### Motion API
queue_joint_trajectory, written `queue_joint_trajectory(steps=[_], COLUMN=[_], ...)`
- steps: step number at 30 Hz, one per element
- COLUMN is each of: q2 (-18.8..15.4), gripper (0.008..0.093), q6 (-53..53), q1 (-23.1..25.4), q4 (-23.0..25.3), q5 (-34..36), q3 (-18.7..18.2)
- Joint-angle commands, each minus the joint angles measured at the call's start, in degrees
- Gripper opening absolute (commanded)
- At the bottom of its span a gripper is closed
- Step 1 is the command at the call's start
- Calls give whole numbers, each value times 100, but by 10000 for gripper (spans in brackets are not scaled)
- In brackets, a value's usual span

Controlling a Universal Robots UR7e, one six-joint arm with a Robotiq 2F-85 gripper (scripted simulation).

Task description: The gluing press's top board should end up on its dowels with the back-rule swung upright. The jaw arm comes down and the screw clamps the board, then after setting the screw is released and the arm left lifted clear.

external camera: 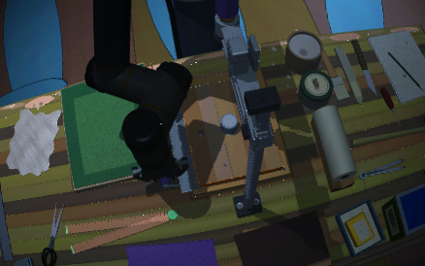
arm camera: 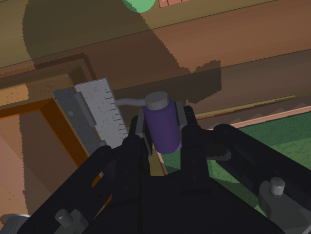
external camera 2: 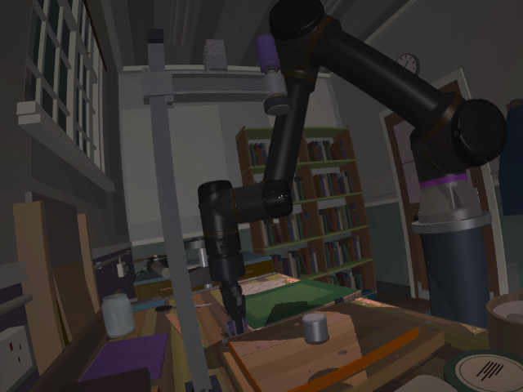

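Note:
The top board [external camera: 228, 141] [external camera 2: 312, 354] lies flat on the press base, with a grey knob [external camera: 229, 123] [external camera 2: 315, 328] on it. The grey back-rule [arm camera: 105, 110] [external camera: 187, 160] lies along the board's left edge. Its purple handle [arm camera: 163, 125] [external camera: 165, 180] sits at the near end. My gripper [arm camera: 161, 125] [external camera 2: 236, 316] has both fingers closed on the sides of this handle. The jaw arm [external camera 2: 207, 86] [external camera: 242, 82] stands lifted on its post [external camera 2: 173, 236], with the purple-topped screw [external camera 2: 272, 76] at its end.
A glass jar [external camera 2: 117, 314] stands at the bench's left. A green mat [external camera: 97, 131] [external camera 2: 295, 297] lies beside the press. A paper roll [external camera: 335, 145], tins [external camera: 315, 87], scissors [external camera: 52, 238] and wooden strips [external camera: 116, 228] lie around.

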State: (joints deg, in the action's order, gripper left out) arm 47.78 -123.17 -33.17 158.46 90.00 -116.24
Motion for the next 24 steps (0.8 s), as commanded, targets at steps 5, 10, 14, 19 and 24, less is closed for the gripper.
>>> queue_joint_trajectory(steps=[5,10,14,19,24], q2=[11,25,42,73,116], gripper=[80,80,80,80,80], q6=[1,2,4,8,15], q1=[1,2,4,8,15], q4=[-3,-13,-27,-52,-85], q5=[0,0,0,0,0], q3=[0,-3,-6,-12,-21])
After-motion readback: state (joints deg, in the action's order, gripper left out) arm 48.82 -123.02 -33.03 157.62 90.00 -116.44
